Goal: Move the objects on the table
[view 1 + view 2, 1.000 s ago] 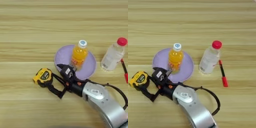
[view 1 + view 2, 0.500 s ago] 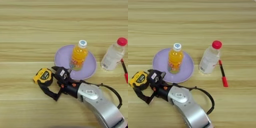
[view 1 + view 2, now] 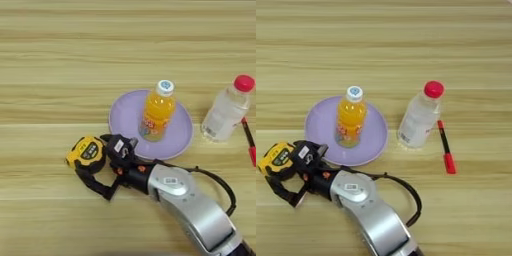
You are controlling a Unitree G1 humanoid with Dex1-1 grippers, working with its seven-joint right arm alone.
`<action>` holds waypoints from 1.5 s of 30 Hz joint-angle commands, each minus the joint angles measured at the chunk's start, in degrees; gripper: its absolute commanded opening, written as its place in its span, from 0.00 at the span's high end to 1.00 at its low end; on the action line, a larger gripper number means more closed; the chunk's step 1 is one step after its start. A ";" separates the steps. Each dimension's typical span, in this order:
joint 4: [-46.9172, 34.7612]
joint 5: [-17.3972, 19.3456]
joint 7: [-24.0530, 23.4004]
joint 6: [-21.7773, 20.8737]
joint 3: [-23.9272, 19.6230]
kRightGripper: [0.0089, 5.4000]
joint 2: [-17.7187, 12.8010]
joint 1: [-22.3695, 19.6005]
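- Near the front left of the tabletop [image 3: 60,60], we find the tape measure [image 3: 86,153] lying flat, yellow face up, a black finger of our right gripper on the side toward the near edge.
- We judge the tape measure a dense, rigid block for its size: hard case, likely smooth on the yellow face. The best hold looks to be across the two flat sides of the case.
- Our right gripper [image 3: 114,149] sits right against the case's right side, touching or nearly so. Its black fingers crowd the case and they are parted, not closed on it.
- Arm pose: the silver forearm [image 3: 192,207] runs in from the bottom right corner, low over the tabletop, pointing left and slightly away, with a black cable arching beside it.
- Just beyond the gripper, the orange-juice bottle [image 3: 158,110] stands upright on a purple plate [image 3: 125,117]. We judge it light, top-heavy when nudged, with a slick label; take it round the body.
- Further right, the clear bottle [image 3: 419,115] with red cap stands upright off the plate, probably light and thin-walled, so a squeeze may dent it.
- A red pen [image 3: 445,147] lies just right of the clear bottle.
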 commanded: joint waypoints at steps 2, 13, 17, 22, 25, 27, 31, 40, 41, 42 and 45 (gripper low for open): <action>0.15 -0.46 -0.39 -3.78 -0.66 0.00 1.11 -3.19; 4.07 -1.05 -0.41 -6.18 -0.96 0.00 2.16 -4.29; 4.93 -1.14 -0.47 -6.70 -1.07 0.00 2.44 -4.48; 5.35 -1.09 -0.42 -7.33 -1.12 0.00 2.75 -4.46; 5.48 -1.09 -0.39 -7.46 -1.10 0.00 2.92 -4.49; 5.63 -1.17 -0.37 -7.57 -1.07 0.00 3.03 -4.49; 6.18 -1.16 -0.27 -7.98 -1.20 0.05 3.10 -4.50; 6.77 -1.05 -0.17 -8.19 -1.40 0.20 3.22 -4.50; 6.72 -1.01 -0.15 -8.13 -1.45 0.20 3.21 -4.49; 6.70 -0.98 -0.14 -8.11 -1.50 0.20 3.22 -4.47; 6.76 -0.97 -0.15 -8.13 -1.62 0.20 3.29 -4.46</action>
